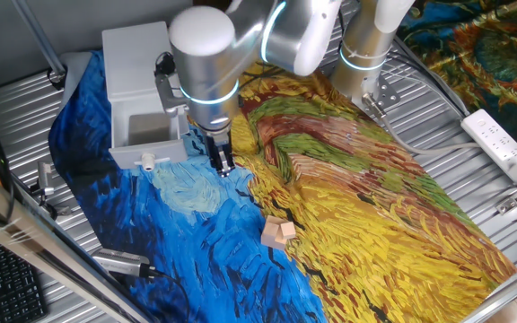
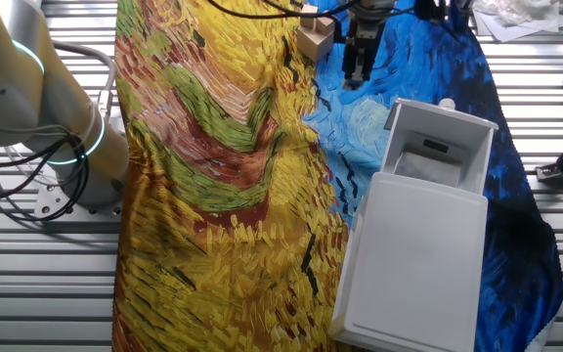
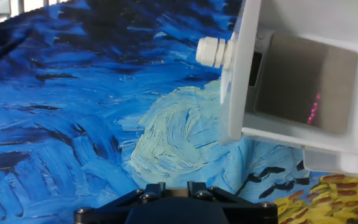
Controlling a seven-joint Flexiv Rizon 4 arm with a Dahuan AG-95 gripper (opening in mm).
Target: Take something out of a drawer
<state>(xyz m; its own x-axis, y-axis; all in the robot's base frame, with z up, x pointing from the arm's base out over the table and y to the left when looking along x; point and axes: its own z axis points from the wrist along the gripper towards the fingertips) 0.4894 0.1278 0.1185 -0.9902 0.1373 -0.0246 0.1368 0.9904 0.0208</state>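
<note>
We take the grey drawer unit point(image 1: 137, 63) as our landmark. Its drawer point(image 1: 148, 135) is slid out of the unit's front, open-topped, with the small white knob point(image 1: 149, 162) on its front wall pointing away from the unit. Our hand point(image 1: 222, 159) hangs just beside the drawer's front corner, low over the painted cloth point(image 1: 348, 206) that covers the surface. The fingers look close together and grip nothing we can see, though from these angles we cannot tell for sure whether they are fully closed.

We judge the drawer to be light, thin, stiff plastic with smooth walls, so it would slide or tip easily if pushed from the side. Something pale and flat appears to lie inside it point(image 2: 426, 164); what it is we cannot tell. If it is as thin as it looks, it would be best pinched from above by an edge, fingers reaching straight down between the walls.

Well away from the unit, some small wooden blocks point(image 1: 277, 233) sit on the cloth.
</note>
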